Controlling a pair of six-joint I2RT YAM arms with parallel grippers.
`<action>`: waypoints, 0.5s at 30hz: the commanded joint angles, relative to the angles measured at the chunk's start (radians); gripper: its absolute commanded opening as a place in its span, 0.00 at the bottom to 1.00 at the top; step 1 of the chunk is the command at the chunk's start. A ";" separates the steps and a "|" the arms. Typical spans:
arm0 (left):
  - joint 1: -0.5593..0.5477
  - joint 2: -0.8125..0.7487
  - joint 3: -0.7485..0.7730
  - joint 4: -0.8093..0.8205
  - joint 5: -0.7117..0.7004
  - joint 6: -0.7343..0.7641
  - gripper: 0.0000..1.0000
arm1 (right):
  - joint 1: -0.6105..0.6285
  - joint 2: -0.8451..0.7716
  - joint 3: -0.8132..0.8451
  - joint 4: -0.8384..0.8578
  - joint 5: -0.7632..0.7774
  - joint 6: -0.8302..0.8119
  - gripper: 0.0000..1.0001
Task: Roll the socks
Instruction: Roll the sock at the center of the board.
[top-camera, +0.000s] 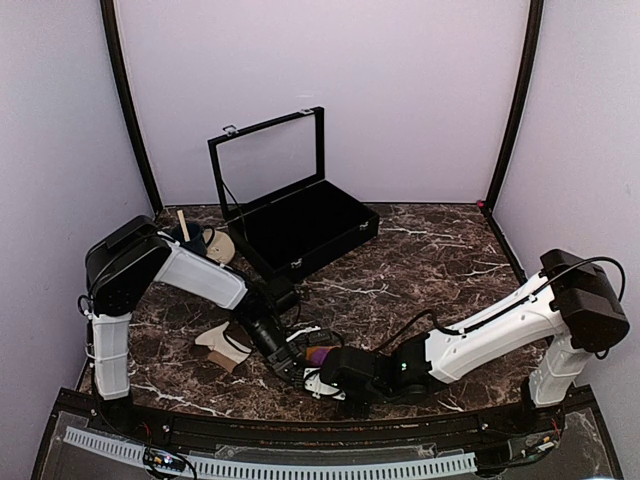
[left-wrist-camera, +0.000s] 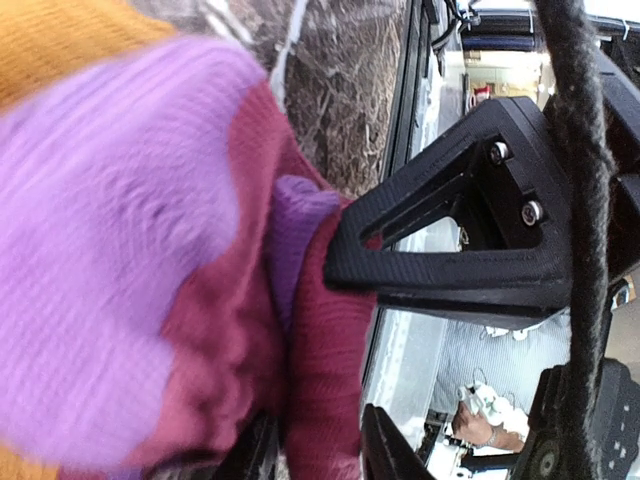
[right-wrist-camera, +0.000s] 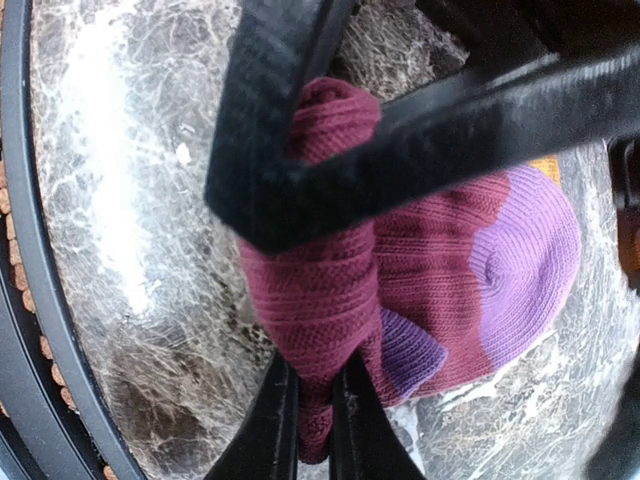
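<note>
Socks: two counted, one magenta sock (right-wrist-camera: 430, 260) and one cream sock (top-camera: 218, 345), both on the dark, white-veined marble table (top-camera: 430, 250). The magenta one is ribbed knit with lilac patches and a sliver of orange trim. It sits bunched near the front edge at mid-table, where the two arms meet. In the right wrist view a thick gathered band of it runs top to bottom, and the rounded lilac end points toward the right edge, so the long axis lies left to right there. The right gripper (right-wrist-camera: 318, 375) is closed narrow and pinches the lower end of that band. The left gripper (left-wrist-camera: 320, 420) has its jaws partly apart with a magenta fold in the gap. The cream sock lies flat and limp just left of the left arm. Its long axis runs roughly across the table, and its right end is hidden under the arm. Other items, one of each: a rigid black case (top-camera: 310, 235) at the rear centre, with a dark lining and a glazed lid (top-camera: 268, 160) standing open; a beige item (top-camera: 222, 248) at rear left beside a dark blue cup (top-camera: 195, 243); and a pale stick (top-camera: 183, 222) rising from the cup.
</note>
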 joint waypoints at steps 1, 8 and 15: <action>0.029 -0.048 -0.061 0.053 -0.114 -0.046 0.32 | -0.012 0.031 -0.012 -0.116 -0.052 0.031 0.00; 0.040 -0.106 -0.112 0.091 -0.116 -0.077 0.32 | -0.019 0.038 0.005 -0.125 -0.066 0.060 0.00; 0.056 -0.190 -0.185 0.148 -0.194 -0.122 0.33 | -0.041 0.042 0.064 -0.188 -0.153 0.081 0.00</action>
